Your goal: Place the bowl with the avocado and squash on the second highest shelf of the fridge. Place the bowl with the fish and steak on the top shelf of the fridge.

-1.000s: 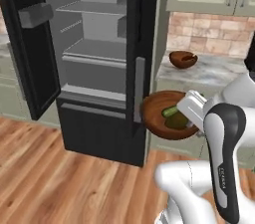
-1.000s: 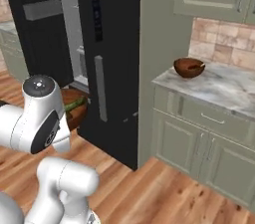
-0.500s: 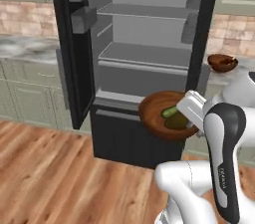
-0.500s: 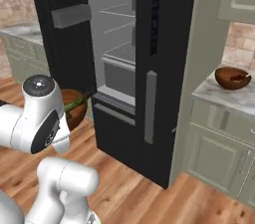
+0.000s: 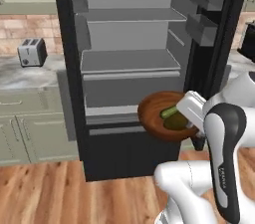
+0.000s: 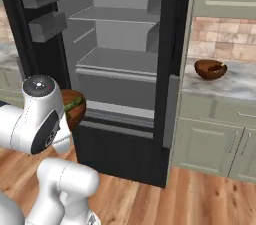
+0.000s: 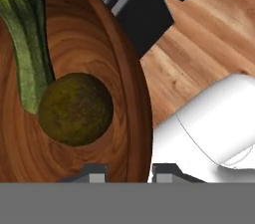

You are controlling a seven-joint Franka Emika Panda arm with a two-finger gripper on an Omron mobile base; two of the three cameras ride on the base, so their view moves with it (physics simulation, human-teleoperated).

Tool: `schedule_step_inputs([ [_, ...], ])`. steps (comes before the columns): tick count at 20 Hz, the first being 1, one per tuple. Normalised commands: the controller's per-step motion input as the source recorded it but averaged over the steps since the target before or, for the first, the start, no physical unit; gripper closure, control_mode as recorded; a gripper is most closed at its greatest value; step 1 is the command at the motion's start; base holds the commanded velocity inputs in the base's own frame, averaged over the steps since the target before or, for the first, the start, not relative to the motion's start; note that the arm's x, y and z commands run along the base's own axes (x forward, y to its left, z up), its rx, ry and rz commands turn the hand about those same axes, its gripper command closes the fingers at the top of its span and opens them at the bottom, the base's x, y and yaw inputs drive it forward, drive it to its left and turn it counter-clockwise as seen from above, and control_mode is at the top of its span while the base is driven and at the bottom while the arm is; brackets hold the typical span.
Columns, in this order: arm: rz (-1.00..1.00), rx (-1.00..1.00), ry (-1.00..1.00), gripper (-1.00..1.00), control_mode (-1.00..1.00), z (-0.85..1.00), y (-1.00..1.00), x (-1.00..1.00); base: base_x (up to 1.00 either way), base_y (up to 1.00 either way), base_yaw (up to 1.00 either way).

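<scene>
In a kitchen with a wood floor, the open fridge (image 5: 124, 68) is faced, and the bowl (image 5: 159, 116) with avocado (image 7: 75, 108) and squash (image 7: 27, 54) is apparently pinched by its rim in the nearly closed gripper (image 7: 128, 170), below and in front of the second highest shelf (image 5: 129, 61).

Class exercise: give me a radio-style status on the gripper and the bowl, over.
Gripper shut on bowl rim. Avocado and squash inside. Fridge open ahead, nothing blocking shelves.

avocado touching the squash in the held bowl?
Touching. In the hand view the avocado sits against the lower end of the squash on the floor of the wooden bowl, with no wood visible between them.
</scene>
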Motion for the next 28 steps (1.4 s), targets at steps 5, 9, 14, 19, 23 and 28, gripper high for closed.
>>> schedule_step_inputs([
  [5, 0.00, 0.00, 0.00, 1.00, 1.00, 0.00, 0.00, 0.00, 0.43, 0.50, -0.19],
  [9, 0.00, 0.00, 0.00, 1.00, 1.00, 0.00, 0.00, 0.00, 0.82, 0.29, -0.13],
  [14, 0.00, 0.00, 0.00, 1.00, 1.00, 0.00, 0.00, 0.00, 0.97, 0.24, -0.15],
  [19, 0.00, 0.00, 0.00, 1.00, 1.00, 0.00, 0.00, 0.00, 0.96, 0.47, -0.12],
  [23, -0.05, 0.00, 0.00, 1.00, -1.00, 0.00, 0.04, 0.25, 0.69, 0.39, -0.11],
  [28, -0.23, 0.02, 0.00, 1.00, -1.00, -0.03, -0.04, 1.00, 0.00, 0.00, 0.00],
])
